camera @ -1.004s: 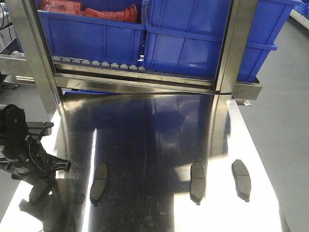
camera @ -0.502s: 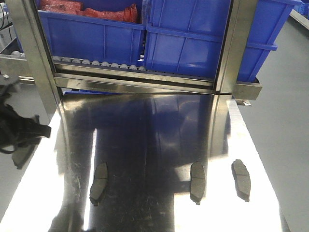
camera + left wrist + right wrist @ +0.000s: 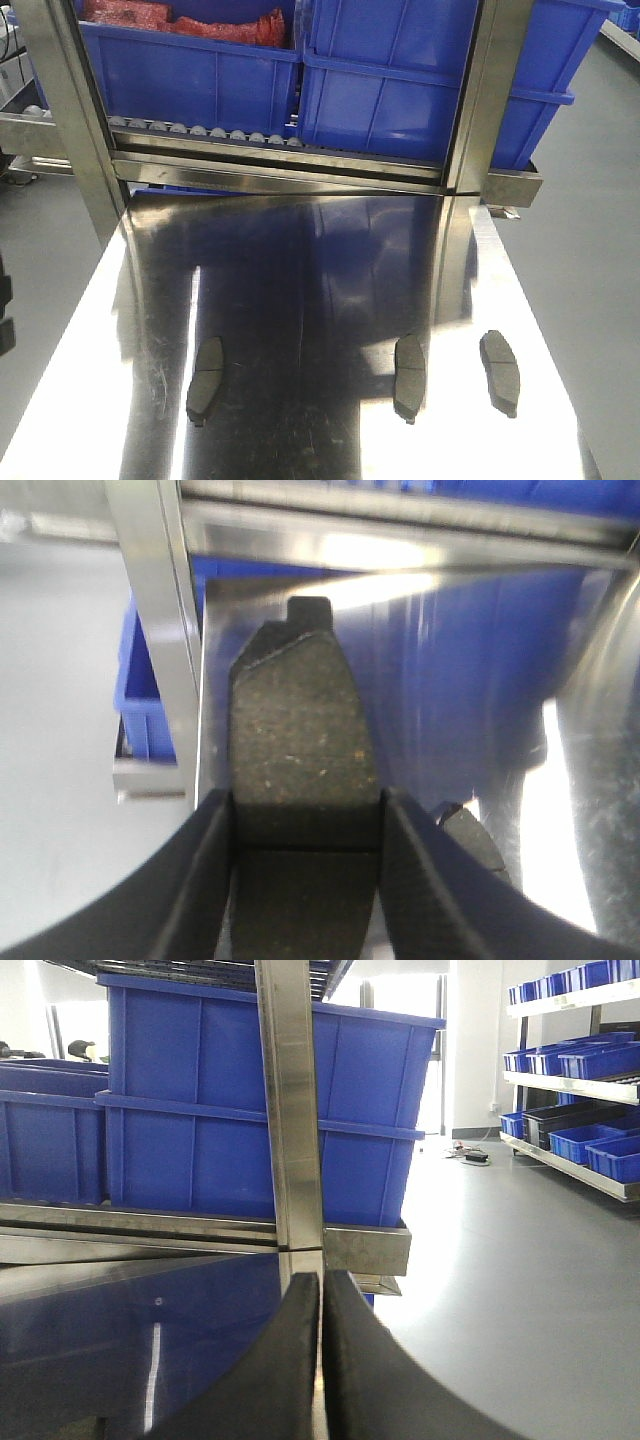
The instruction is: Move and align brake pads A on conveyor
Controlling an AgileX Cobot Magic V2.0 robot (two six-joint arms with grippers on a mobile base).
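**Desk:** What do we have on the steel table (image 3: 330,270)?

**Floor:** We count three brake pads lying flat on it, each running lengthwise away from us. The left pad (image 3: 205,378) sits well apart from the other two. The middle pad (image 3: 409,375) is near the right pad (image 3: 500,372), which lies by the table's right edge.

**Desk:** And the fourth pad (image 3: 300,730)?

**Floor:** We find it in the left gripper (image 3: 305,802). The two black fingers are clamped on its long sides. Its speckled grey face is turned to the wrist camera, with a black tab at its far end. It is held by the table's edge, well in front of the left post (image 3: 150,610) of the rack.

**Desk:** The right gripper (image 3: 321,1285)?

**Floor:** We see its jaws pressed together, finger against finger, pointing at the right post (image 3: 290,1110).

**Desk:** What can we say of the containers?

**Floor:** Behind the table, blue bins stand on a roller rail (image 3: 200,133). The left bin (image 3: 190,80) holds red bundles (image 3: 180,20), and we cannot tell what they are. The right bin (image 3: 400,90) stands taller, and its wall hides its inside from us. From the right wrist we also see far shelves (image 3: 575,1065) across the grey floor, carrying more blue bins and a dark one. Their contents are out of our sight.
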